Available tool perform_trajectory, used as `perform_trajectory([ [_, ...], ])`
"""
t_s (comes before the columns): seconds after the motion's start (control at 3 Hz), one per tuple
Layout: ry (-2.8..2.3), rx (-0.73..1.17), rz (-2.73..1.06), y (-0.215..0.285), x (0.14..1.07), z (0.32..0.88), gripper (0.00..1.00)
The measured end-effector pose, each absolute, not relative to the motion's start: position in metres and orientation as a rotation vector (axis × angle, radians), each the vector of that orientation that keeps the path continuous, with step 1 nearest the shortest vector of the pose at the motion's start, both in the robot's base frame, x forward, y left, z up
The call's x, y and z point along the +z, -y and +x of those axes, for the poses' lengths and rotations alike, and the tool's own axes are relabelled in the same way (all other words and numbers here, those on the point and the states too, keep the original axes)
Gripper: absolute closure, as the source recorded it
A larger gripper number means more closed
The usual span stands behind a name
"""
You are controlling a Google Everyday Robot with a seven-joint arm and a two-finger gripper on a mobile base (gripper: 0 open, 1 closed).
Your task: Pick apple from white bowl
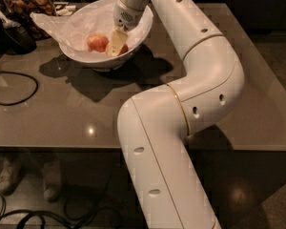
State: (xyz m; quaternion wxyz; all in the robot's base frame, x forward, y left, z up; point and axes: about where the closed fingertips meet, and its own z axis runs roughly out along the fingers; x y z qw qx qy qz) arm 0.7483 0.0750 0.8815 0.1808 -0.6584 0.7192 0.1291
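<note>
The white bowl [138, 30], lined with crinkled white paper, stands at the back of the grey table. The paler apple [97, 42], yellow-orange with a pinkish blush, lies in the bowl left of centre. A deeper red apple [124, 48] lies to its right, mostly hidden behind my gripper. My gripper [115, 47] reaches down into the bowl from the back right. Its tip is at the red apple, with a finger in front of it, right beside the paler one.
A jar of brown snacks [26, 1] and a black object [9, 35] stand left of the bowl. A black cable [19, 87] loops on the table's left side. My white arm [200, 75] spans the table's middle. The front table edge [62, 148] runs below.
</note>
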Motion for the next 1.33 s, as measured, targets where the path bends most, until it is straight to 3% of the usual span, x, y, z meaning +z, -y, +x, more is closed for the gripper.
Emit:
perform_trajectory([
  [1.0,-2.043,0.368,-1.822,-0.0812,0.8758,0.7573,1.00],
  [1.33,-2.041,0.375,-1.827,-0.0836,0.8751,0.7558,1.00],
])
